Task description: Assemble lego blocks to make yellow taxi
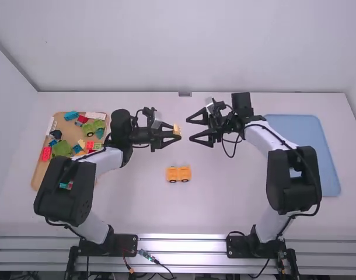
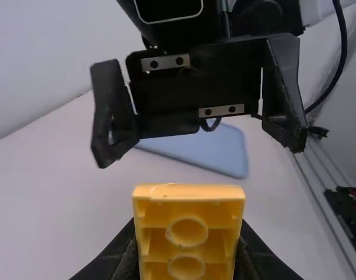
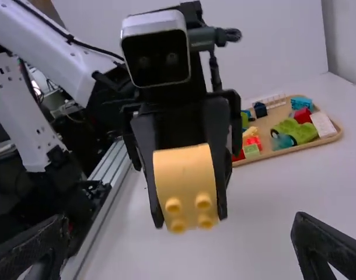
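High view, left gripper: closed on a yellow block, which sits at its fingertips, raised above the tabletop.
High view, right gripper: faces the left gripper across a short gap, its fingers spread wide and holding nothing.
High view, wheeled yellow piece: on the tabletop, nearer the arm bases than either gripper and just right of straight below the left one in the view; dark wheels show along its near side.
High view, wooden tray: well left of the left gripper, partly behind that arm, with green, red, blue, white and yellow pieces in it.
High view, blue tray: well right of the right gripper, partly behind the right arm.
Left wrist view, yellow block: gripped between the left gripper's two fingers, round openings showing on the side turned to the camera.
Left wrist view, right gripper: just beyond the block, open toward it, its two fingers far apart.
Left wrist view, blue tray: on the tabletop past the right gripper.
Right wrist view, right gripper: fingers wide apart, the space between them free.
Right wrist view, yellow block: in the left gripper opposite, pinched at both sides, four round studs showing.
Right wrist view, wooden tray: past the left gripper, holding the coloured pieces.
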Tool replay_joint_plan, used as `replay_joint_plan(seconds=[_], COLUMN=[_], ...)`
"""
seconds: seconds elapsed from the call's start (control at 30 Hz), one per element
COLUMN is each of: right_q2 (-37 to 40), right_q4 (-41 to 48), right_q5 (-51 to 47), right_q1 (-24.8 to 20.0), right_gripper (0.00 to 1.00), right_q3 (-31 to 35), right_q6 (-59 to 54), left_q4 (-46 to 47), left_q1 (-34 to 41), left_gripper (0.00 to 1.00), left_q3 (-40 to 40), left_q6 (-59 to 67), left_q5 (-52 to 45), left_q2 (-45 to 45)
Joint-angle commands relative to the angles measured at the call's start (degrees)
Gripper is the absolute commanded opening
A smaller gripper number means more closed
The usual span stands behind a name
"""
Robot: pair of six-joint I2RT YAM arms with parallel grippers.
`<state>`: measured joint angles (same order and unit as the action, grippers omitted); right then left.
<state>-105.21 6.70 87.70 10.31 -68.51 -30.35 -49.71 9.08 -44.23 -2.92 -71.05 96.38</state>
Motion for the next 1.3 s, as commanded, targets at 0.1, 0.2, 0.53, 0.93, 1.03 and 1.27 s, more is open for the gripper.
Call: replay_joint_plan(seconds=[0.1, 0.2, 0.53, 0.93, 1.03, 1.27], right_q2=[-0.23, -0.23, -0.23, -0.25, -0.25, -0.25], right_q4=[-0.46, -0.98, -8.68, -7.78, -7.78, -7.56], right_q5=[1.31, -0.39, -6.40, -7.17, -7.19, -7.17], right_q1=[1.20, 2.25, 4.90, 4.98, 5.16, 5.14], right_gripper=[1.00, 1.00, 0.84, 0.42, 0.37, 0.20], right_q3=[-1.29, -1.29, -1.27, -1.22, -1.22, -1.18], right_q6=[-2.38, -3.08, 6.14, 6.12, 6.12, 6.12], left_q4=[-2.71, -2.36, -1.70, -2.03, -2.45, -2.84], left_q1=[2.12, 2.23, 2.23, 2.23, 2.21, 2.19], left_gripper=[0.02, 0.02, 0.02, 0.02, 0.02, 0.09], left_q3=[-0.04, -0.81, -0.81, -0.83, -0.81, -0.81], left_q6=[-5.99, -6.34, -5.11, -2.64, -2.93, -3.28], left_q5=[-1.31, -1.68, -1.62, -1.36, -1.42, 0.17], left_q2=[1.58, 1.58, 1.58, 1.58, 1.58, 1.58])
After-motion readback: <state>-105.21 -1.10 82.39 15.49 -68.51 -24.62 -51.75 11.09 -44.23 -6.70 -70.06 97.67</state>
